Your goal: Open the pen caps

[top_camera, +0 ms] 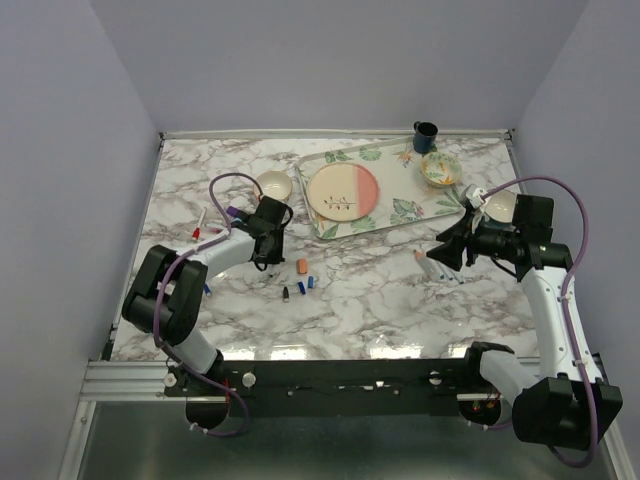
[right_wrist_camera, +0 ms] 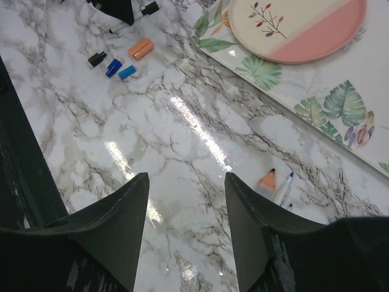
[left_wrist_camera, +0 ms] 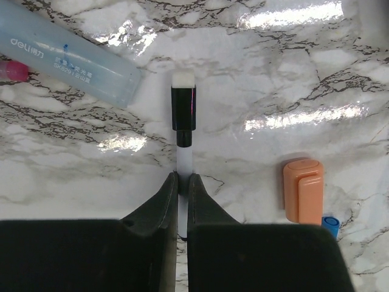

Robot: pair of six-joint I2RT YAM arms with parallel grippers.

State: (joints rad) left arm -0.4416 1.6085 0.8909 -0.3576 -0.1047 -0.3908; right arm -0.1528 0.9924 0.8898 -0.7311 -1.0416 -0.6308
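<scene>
My left gripper (left_wrist_camera: 183, 180) is shut on the white barrel of a slim pen (left_wrist_camera: 184, 157). The pen points away from the gripper and carries a black cap (left_wrist_camera: 183, 109) with a white end. In the top view this gripper (top_camera: 265, 250) is low over the table's left-middle. Loose caps lie right of it: orange (top_camera: 302, 266), black (top_camera: 286, 293), blue (top_camera: 301, 288) and light blue (top_camera: 311, 282). My right gripper (right_wrist_camera: 186, 179) is open and empty above bare marble. Uncapped pens (top_camera: 435, 268) lie beside it, one orange-tipped (right_wrist_camera: 267, 180) and one blue-tipped (right_wrist_camera: 284, 185).
A thick light-blue pen (left_wrist_camera: 67, 58) lies left of the held pen. More pens (top_camera: 199, 228) lie at the far left. A leaf-print tray (top_camera: 330, 228) holds a pink-and-cream plate (top_camera: 343, 192) and a patterned bowl (top_camera: 440, 168). A white bowl (top_camera: 274, 184) and a dark mug (top_camera: 425, 135) stand behind.
</scene>
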